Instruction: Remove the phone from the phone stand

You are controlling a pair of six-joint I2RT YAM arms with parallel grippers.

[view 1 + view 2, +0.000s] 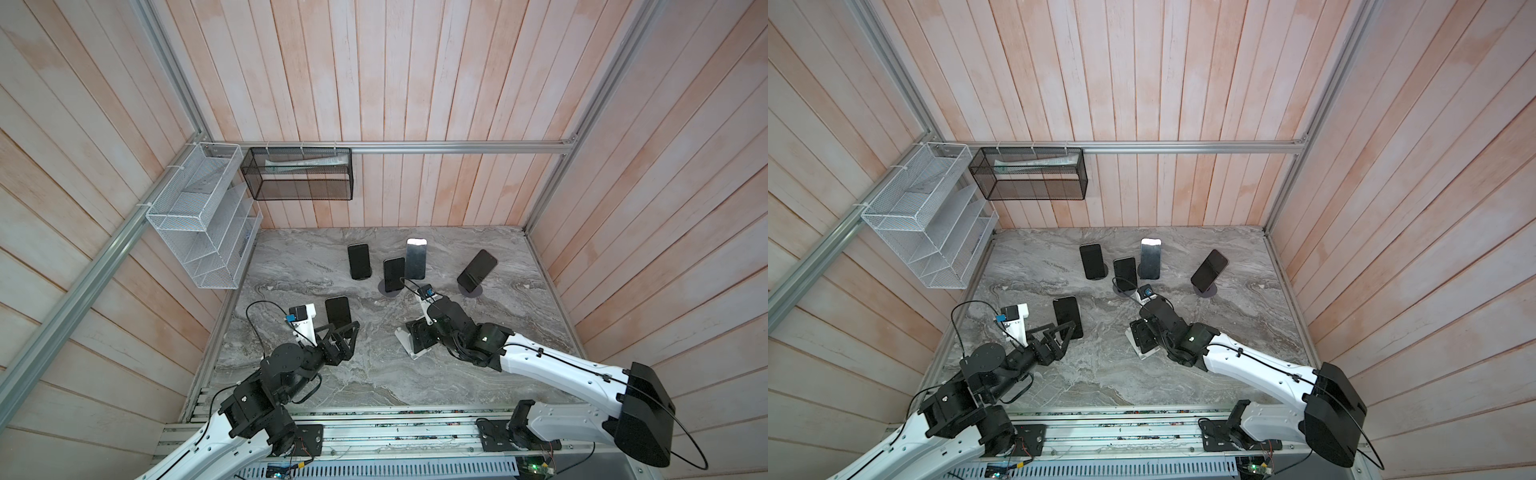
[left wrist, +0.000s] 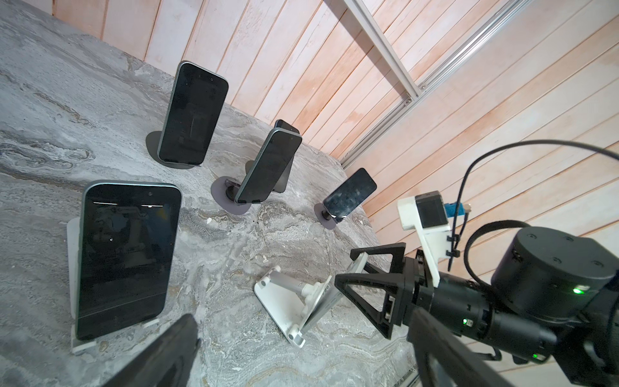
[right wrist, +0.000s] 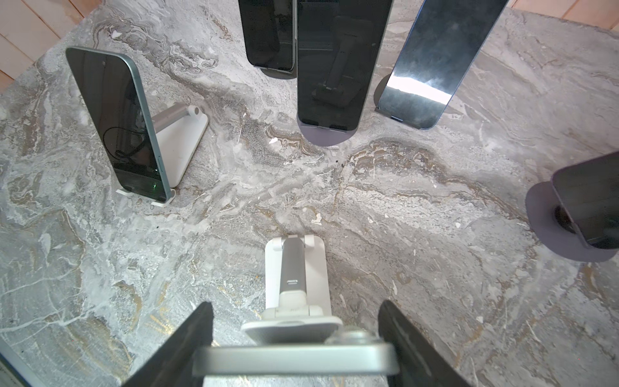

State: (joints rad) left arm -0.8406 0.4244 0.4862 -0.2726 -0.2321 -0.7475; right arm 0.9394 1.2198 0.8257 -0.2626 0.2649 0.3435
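- The phone (image 3: 294,363) leaned on the white phone stand (image 3: 293,264) near the middle of the bench (image 1: 374,374), toward the front. Its lower edge sat in the stand's lip, so it had not yet been lifted out.
- The right gripper (image 3: 296,302) reached down over the phone's top edge. Its fingers (image 3: 187,341) pressed against the phone's two long sides, held apart by the phone's width. That hold probably suited a pull up and away from the lip rather than a slide forward.
- The stand's base lay flat on the bench with nothing holding it down. It might have come up with the phone if the lip had caught.
- The left gripper (image 1: 341,328) hovered with its fingers spread as wide as they went and nothing between them. It sat just in front of a second phone (image 1: 337,311) on its own white stand, well apart from the right arm's work, and looked like a spare hand.
- Four other phones (image 1: 359,261) stood propped on dark round stands toward the back of the bench, screens tilted toward the front.
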